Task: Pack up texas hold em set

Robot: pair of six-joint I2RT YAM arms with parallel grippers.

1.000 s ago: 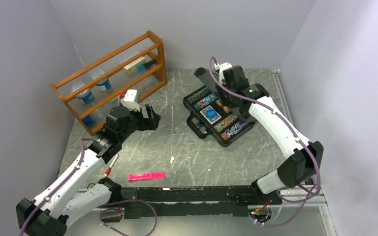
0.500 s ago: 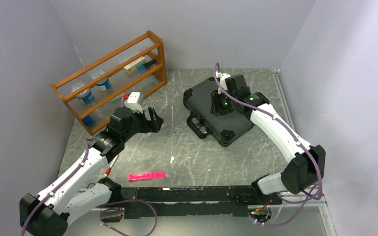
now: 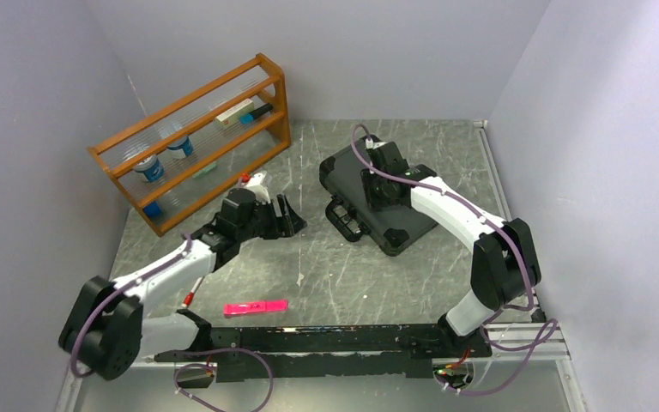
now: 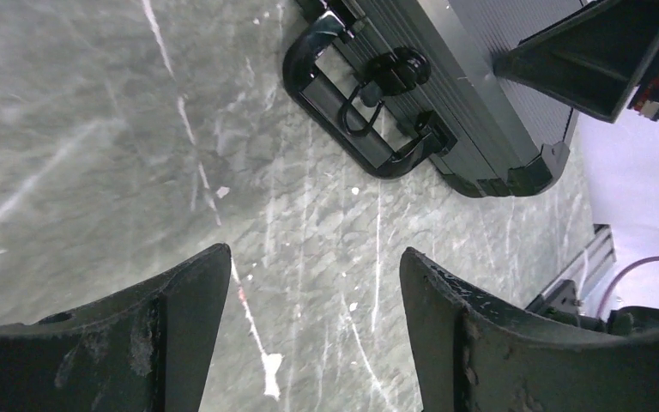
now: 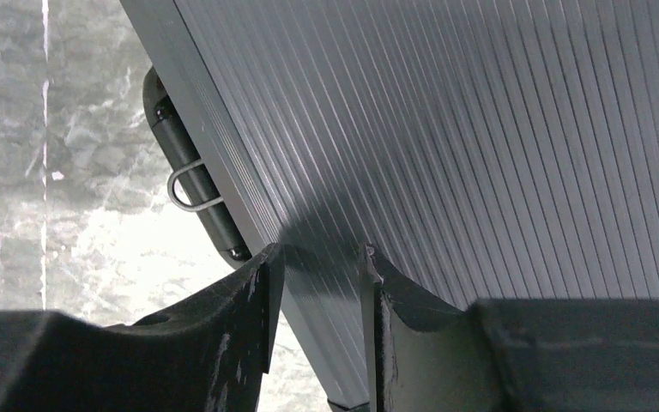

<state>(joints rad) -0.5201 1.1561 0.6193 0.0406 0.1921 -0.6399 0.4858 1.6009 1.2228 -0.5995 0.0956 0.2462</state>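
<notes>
Left gripper [image 3: 290, 220] hangs low over the table [image 3: 326, 283] with its jaws wide apart and nothing between them; the left wrist view [image 4: 315, 262] shows only bare marbled surface in the gap; just ahead of it lies the case [image 3: 399, 230], black, lid shut flat, so nothing inside can be seen; its handle [image 3: 344, 219] faces the left gripper, near but apart from it. Right gripper [image 3: 377, 192] sits over the middle of the lid, jaws parted by a narrow gap and empty [image 5: 319, 257]; whether the tips touch the lid I cannot tell. Both wrist views show the lid's fine ribbing [image 5: 498, 129] and a wire loop on the handle [image 5: 190, 184]; the left wrist view gives the case's side wall [image 4: 459, 112] and the curved handle [image 4: 353, 116]. Behind the left arm stands a wooden rack [image 3: 262, 64] holding blue-banded cups [image 3: 148, 166]; near the front lie a pink marker [image 3: 256, 306], a red-tipped pen [image 3: 191, 292] partly under the left arm, and a small white scrap [image 3: 299, 278], all well apart from the case.
</notes>
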